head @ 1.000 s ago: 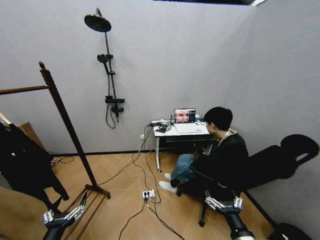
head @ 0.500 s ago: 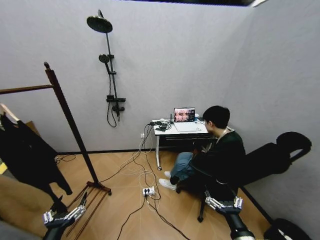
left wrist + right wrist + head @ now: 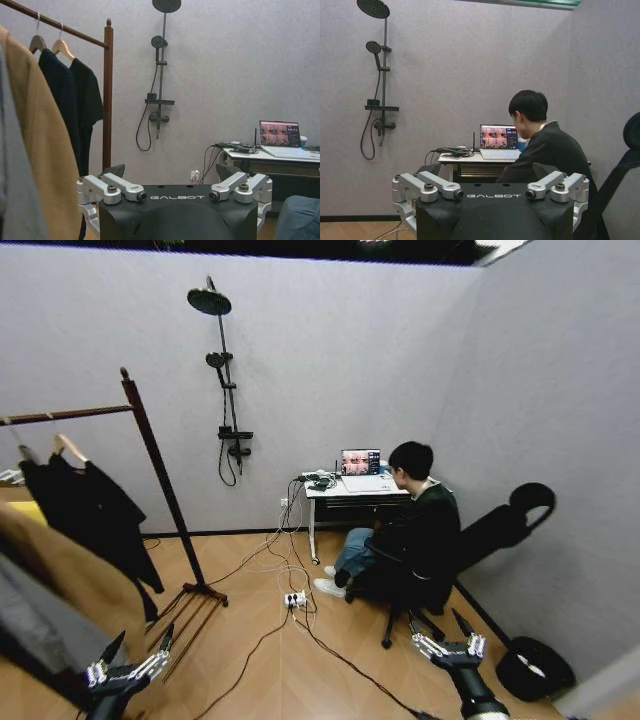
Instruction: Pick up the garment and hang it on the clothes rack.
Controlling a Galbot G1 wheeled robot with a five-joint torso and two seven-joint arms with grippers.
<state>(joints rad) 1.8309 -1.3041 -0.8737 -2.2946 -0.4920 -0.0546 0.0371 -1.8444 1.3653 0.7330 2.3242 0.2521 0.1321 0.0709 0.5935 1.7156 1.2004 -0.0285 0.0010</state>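
The garment (image 3: 95, 520) is already up on the clothes rack (image 3: 160, 480) — a black top on a light wooden hanger (image 3: 68, 447), seen at roughly 9 o'clock in the head view, hooked over the horizontal rail just beside the right-hand post. In the left wrist view two dark tops are seen side by side on the rail; the one nearest the post (image 3: 108, 95) is the black one, a navy-looking one (image 3: 57, 100) is hung next to it, then a long tan coat (image 3: 37, 145) and a grey piece (image 3: 12, 200) at the edge.

The left gripper (image 3: 128, 668) is held low at about 7 o'clock, well apart from the garment, nothing between its fingers — they're spread wide. The right gripper (image 3: 442, 634) is parked at about 5 o'clock, fingers also splayed apart and nothing carried.

Off the rack, a shower fixture (image 3: 222, 380) is mounted on the grey wall at around 11 o'clock. A small white desk (image 3: 350, 490) with an open laptop (image 3: 360, 462) is set at about 1 o'clock, with cables (image 3: 285, 580) trailed across the wood floor to a power strip (image 3: 294, 598). A dark bin (image 3: 535, 668) is parked at 4 o'clock, near the right wall.
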